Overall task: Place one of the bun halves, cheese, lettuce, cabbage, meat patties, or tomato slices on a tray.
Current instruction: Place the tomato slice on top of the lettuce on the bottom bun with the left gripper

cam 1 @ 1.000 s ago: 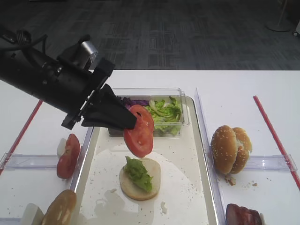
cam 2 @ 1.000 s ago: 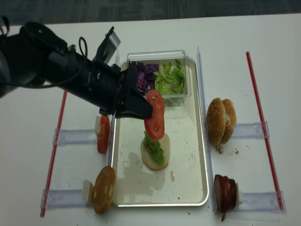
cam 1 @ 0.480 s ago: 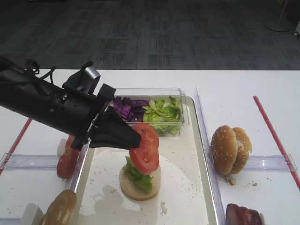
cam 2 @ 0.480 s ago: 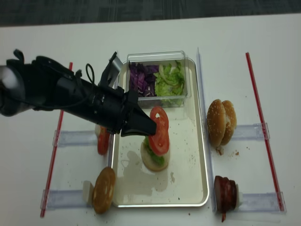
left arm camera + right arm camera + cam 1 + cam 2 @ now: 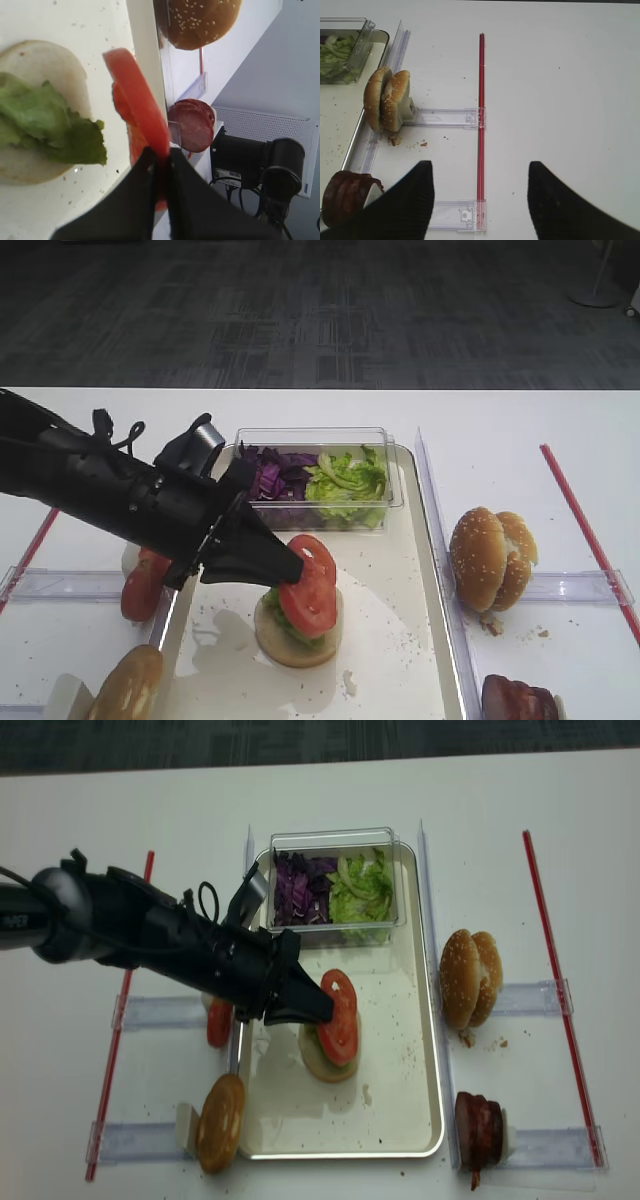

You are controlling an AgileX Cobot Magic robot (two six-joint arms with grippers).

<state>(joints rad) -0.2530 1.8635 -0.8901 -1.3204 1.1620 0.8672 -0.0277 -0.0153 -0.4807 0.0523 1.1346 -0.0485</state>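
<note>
My left gripper (image 5: 292, 570) (image 5: 322, 1012) (image 5: 159, 155) is shut on a bright red tomato slice (image 5: 308, 595) (image 5: 338, 1017) (image 5: 137, 100). The slice hangs tilted on edge, low over the cream-white tray (image 5: 390, 570) (image 5: 390, 1050). Just under it lies a pale bun half (image 5: 300, 642) (image 5: 322, 1065) (image 5: 35, 62) topped with green lettuce (image 5: 282, 608) (image 5: 47, 137). Whether the slice touches the lettuce I cannot tell. My right gripper (image 5: 480, 200) stands open over bare white table, with nothing between its fingers.
A clear tub (image 5: 310, 435) at the tray's far end holds purple cabbage (image 5: 305, 880) and lettuce (image 5: 362, 885). Sesame bun halves (image 5: 490, 555) (image 5: 387, 100) and meat patties (image 5: 480, 1130) (image 5: 345, 197) stand on racks to the right. More tomato slices (image 5: 145, 580) and a bun (image 5: 222, 1120) are on the left.
The left gripper has come down and towards the near end of the tray with the tomato slice, from up by the tub to just over the lettuce-topped bun half.
</note>
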